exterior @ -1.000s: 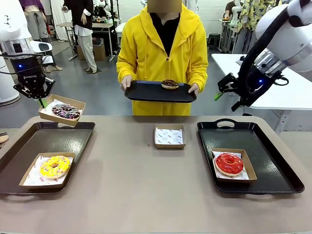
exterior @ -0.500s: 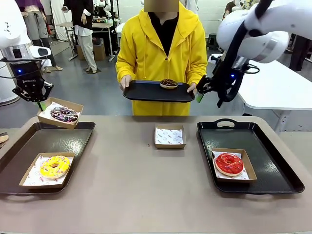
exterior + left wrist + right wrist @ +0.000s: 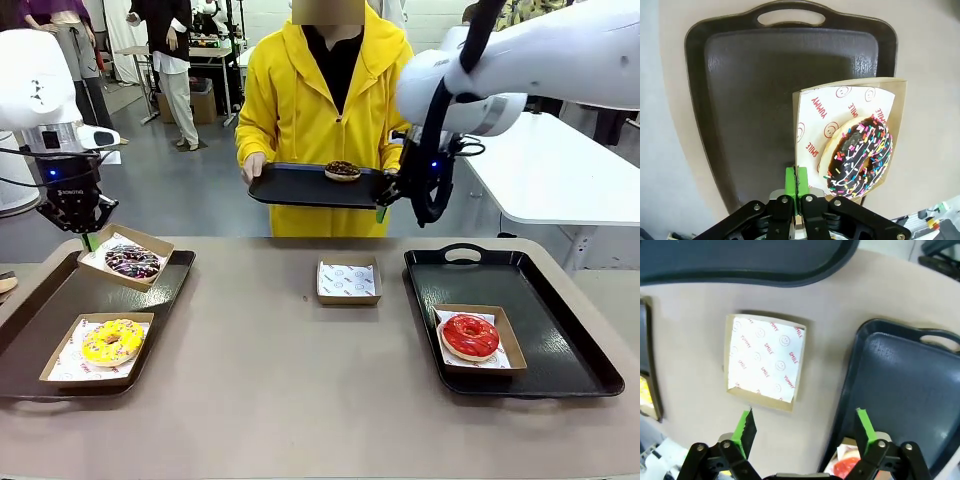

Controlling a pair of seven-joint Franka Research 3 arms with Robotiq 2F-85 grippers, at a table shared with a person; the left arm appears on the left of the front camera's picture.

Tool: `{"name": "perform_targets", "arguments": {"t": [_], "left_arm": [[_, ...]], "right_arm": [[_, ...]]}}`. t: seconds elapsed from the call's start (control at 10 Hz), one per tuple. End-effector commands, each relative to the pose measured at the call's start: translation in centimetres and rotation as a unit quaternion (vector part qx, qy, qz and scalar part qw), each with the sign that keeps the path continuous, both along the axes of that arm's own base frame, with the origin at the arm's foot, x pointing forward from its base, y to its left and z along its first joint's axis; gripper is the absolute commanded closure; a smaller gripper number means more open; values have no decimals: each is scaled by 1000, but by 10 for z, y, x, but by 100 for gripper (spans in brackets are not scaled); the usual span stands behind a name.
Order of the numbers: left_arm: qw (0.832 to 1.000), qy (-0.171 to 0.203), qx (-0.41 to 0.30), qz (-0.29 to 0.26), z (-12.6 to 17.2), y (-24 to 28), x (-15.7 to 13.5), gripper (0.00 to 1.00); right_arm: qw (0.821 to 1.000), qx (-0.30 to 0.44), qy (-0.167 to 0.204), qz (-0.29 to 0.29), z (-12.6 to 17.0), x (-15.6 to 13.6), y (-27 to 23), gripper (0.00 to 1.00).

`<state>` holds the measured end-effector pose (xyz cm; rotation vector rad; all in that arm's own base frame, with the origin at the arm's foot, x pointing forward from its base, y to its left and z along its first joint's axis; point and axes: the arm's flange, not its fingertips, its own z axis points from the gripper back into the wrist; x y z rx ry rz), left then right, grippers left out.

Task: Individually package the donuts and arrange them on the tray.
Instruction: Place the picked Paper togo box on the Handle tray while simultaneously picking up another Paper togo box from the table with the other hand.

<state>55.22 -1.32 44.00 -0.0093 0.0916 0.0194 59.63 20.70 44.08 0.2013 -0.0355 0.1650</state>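
**Left pinching a boxed donut at the tray edge, right spread and empty**

Left gripper (image 3: 796, 180): pads pressed together on 1 wall of the carried box (image 3: 850, 100), close to a corner. The box hangs tilted with the boxed chocolate donut (image 3: 860, 155) inside, leaning toward the low side. It sits over the far corner of the left tray (image 3: 60, 290), and 1 side overhangs the rim. Can't tell if the box bottom touches the tray. The far half of that tray is bare. The yellow donut (image 3: 112, 341) in its own box takes the near half.

Right gripper (image 3: 805, 427): fingers spread, nothing between them. It is up in the air just beside the end of the person's tray (image 3: 300, 187), which carries the unboxed chocolate donut (image 3: 342, 171). Below it is open table (image 3: 300, 380) between the empty box (image 3: 765, 360) and the right tray (image 3: 900, 380). The red donut (image 3: 470, 335) is boxed at the near end of that tray, and the far end is free.

Hidden: in the right wrist view the red donut is a sliver behind the gripper body. The yellow donut's box is cut off at that frame's edge. The arm covers the person's hand on the gripper's side of the tray.
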Motion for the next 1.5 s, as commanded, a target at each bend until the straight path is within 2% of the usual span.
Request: {"name": "perform_targets", "arguments": {"t": [0.0, 0.4, 0.6, 0.9, 1.0, 1.4], "left_arm": [[1000, -12, 11, -3, -4, -2, 2, 99], [1000, 0, 1, -2, -2, -1, 1, 99], [1000, 0, 1, -2, -2, -1, 1, 99], [1000, 0, 1, -2, -2, -1, 1, 99], [1000, 0, 1, -2, -2, -1, 1, 99], [1000, 0, 1, -2, -2, -1, 1, 99]], "right_arm": [[999, -30, 14, 1, -8, 14, 20, 0], [998, -63, 18, 14, -40, 9, 44, 0], [997, -72, 6, 2, -49, 5, 49, 0], [996, -80, -14, -23, -48, -8, 48, 0], [998, -58, 11, 7, -48, 3, 49, 0], [998, -58, 11, 7, -48, 3, 49, 0]]}}
